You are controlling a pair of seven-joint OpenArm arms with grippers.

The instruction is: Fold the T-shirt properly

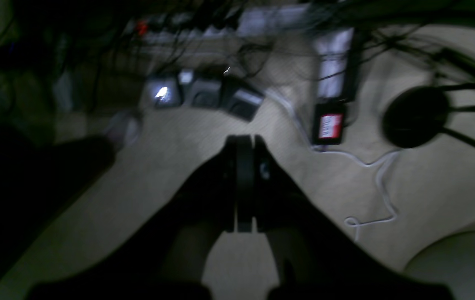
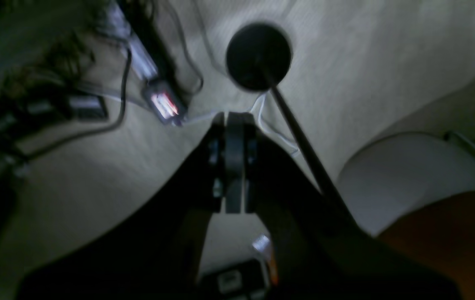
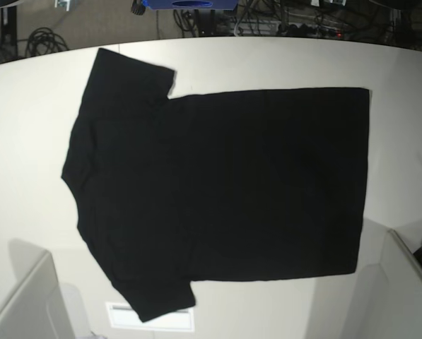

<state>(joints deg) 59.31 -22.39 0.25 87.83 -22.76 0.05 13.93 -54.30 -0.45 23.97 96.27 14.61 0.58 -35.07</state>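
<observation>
The T-shirt (image 3: 225,191) lies spread flat on the white table (image 3: 27,106) in the base view, plain black side up. Its neck end points left and its straight hem runs down the right. One sleeve sticks out at the top left, the other at the bottom left. Neither gripper shows in the base view. In the left wrist view my left gripper (image 1: 243,139) is shut with nothing between its fingers, hanging over the floor. My right gripper (image 2: 234,116) is likewise shut and empty in the right wrist view.
A white label (image 3: 150,316) lies at the table's front edge, partly under the lower sleeve. Pale panels stand at the bottom left (image 3: 27,296) and bottom right (image 3: 401,289). The floor holds cables, power strips and a round black base (image 2: 258,56).
</observation>
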